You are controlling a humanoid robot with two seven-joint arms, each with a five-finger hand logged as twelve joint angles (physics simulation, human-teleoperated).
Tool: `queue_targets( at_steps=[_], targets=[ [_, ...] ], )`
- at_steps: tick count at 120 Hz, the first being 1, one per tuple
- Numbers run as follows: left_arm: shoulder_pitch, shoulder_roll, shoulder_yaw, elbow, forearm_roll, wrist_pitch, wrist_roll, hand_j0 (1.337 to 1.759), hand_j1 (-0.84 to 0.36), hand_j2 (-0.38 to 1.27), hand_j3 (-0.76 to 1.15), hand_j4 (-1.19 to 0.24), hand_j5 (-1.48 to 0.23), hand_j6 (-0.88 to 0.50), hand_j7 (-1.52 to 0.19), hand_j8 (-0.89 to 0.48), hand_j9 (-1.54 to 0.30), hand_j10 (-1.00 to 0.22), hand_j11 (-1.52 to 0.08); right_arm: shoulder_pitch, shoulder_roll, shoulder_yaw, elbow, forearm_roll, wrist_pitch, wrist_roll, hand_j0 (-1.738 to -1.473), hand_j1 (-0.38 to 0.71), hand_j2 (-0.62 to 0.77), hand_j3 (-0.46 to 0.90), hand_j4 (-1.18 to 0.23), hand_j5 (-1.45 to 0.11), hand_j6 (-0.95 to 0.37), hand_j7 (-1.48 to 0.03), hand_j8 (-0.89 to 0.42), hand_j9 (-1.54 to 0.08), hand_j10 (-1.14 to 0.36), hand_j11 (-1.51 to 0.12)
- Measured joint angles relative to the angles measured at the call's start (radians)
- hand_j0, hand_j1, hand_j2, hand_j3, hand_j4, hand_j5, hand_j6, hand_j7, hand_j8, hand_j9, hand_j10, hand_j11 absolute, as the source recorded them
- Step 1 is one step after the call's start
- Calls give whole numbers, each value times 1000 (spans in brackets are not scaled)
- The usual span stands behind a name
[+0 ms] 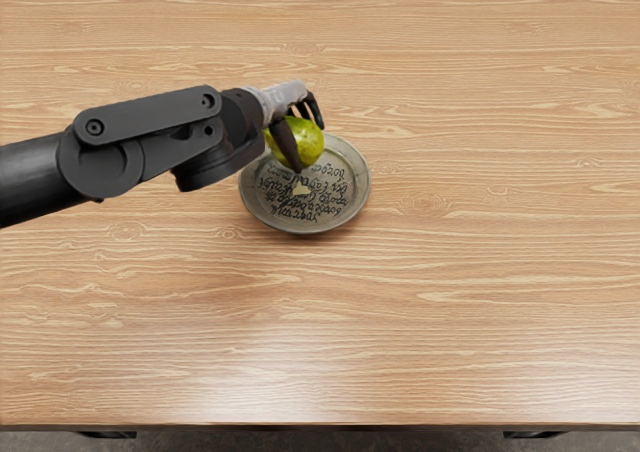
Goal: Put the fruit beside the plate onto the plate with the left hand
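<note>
Part of the green fruit (303,142) is hidden by the fingers (284,149) of the left hand (288,112), which are closed around it. It is held over the back edge of the plate (340,207). The dark writing on the plate cannot be read. One fruit and one plate are seen, and the plate lies on the desk (480,302).

Wooden table (450,322), light grain, bearing a single round grey plate (338,208) with dark script, directly beneath the fingers (309,107) and extending right.

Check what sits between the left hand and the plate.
Head view: only the green fruit, gripped in the left hand, above the upper-left part of the plate. Nothing else there.
</note>
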Motion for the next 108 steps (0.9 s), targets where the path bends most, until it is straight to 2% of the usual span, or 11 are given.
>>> queue_targets(
  at_steps=[28, 52, 62, 80, 93, 108],
  targets=[
    [2, -7, -20, 0, 0, 14, 0, 1657, 8, 113, 0, -318, -441, -271, -432, -263, -435, -306, -435, 0, 0, 0, 0, 0, -1, 0, -1658, -349, 0, 0, 0, 0, 0, 0, 0, 0, 0, 0],
    [-5, 22, -39, -34, -3, 16, 0, 1658, 96, 65, 0, -225, -302, -208, -299, -205, -300, -221, -300, 0, 0, 0, 0, 0, -1, 0, -1658, -349, 0, 0, 0, 0, 0, 0, 0, 0, 0, 0],
    [-9, 79, -50, -86, -28, 17, 0, 1658, 114, 55, 0, -207, -274, -196, -272, -194, -272, -204, -272, 0, 0, 0, 0, 0, -1, 0, -1658, -349, 0, 0, 0, 0, 0, 0, 0, 0, 0, 0],
    [-35, 168, -68, -223, -129, 17, 0, 1658, 132, 45, 0, -187, -245, -182, -244, -181, -244, -186, -244, 0, 0, 0, 0, 0, -1, 0, -1658, -349, 0, 0, 0, 0, 0, 0, 0, 0, 0, 0],
    [-24, 185, -83, -311, -237, 17, 0, 1658, 139, 41, 0, -180, -234, -177, -233, -177, -233, -179, -233, 0, 0, 0, 1, 0, 0, 0, -1658, -349, 0, 0, 0, 0, 0, 0, 0, 0, 0, 0],
    [-12, 193, -96, -378, -349, 15, 0, 1658, 144, 38, 0, -175, -226, -174, -226, -173, -226, -174, -226, 0, 0, 0, 0, 1, -1, 0, -1658, -349, 0, 0, 0, 0, 0, 0, 0, 0, 0, 0]
  ],
)
